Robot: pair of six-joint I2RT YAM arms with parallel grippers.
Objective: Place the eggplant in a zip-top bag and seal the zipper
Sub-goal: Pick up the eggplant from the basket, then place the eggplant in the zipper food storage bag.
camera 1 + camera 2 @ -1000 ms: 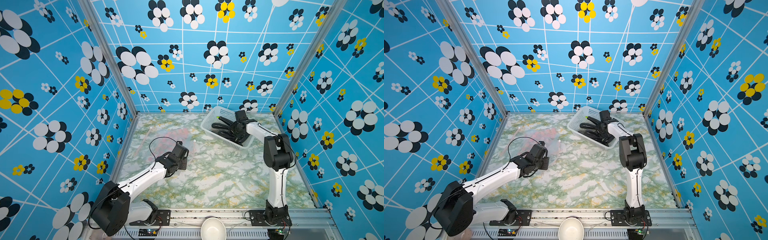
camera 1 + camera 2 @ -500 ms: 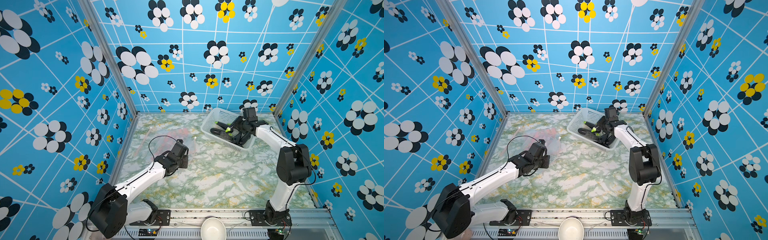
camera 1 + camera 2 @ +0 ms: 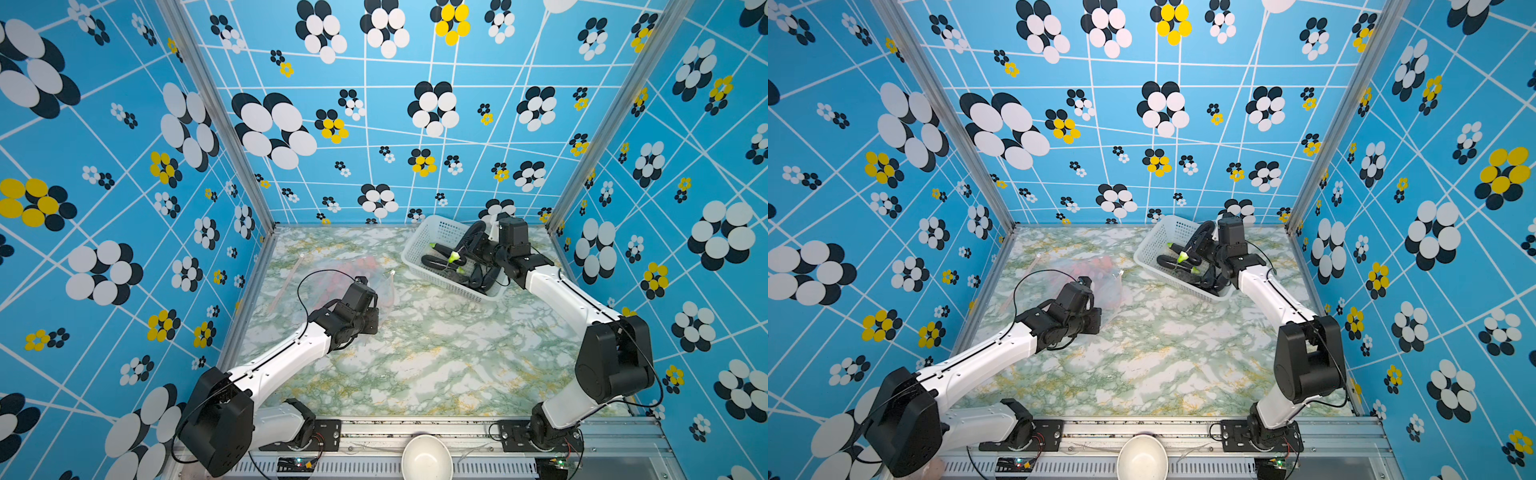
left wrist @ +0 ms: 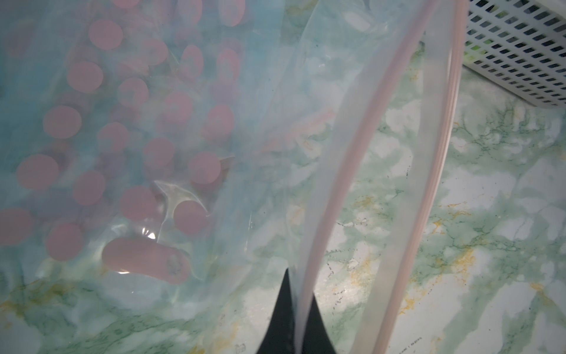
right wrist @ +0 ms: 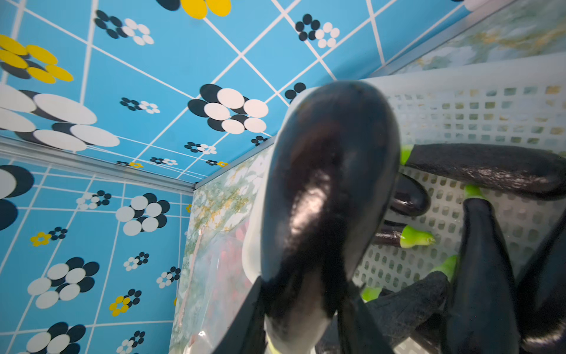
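Possibly drops the eggplant, clamped in the right end effector over the basket, before reaching the zip-top bag well apart on the surface, or jams against its limp rim, pinched in the closed left end effector.

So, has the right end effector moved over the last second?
Yes. Judged against the basket, the right end effector has drawn back from the basket's middle toward its right-hand rim, gripping an eggplant.
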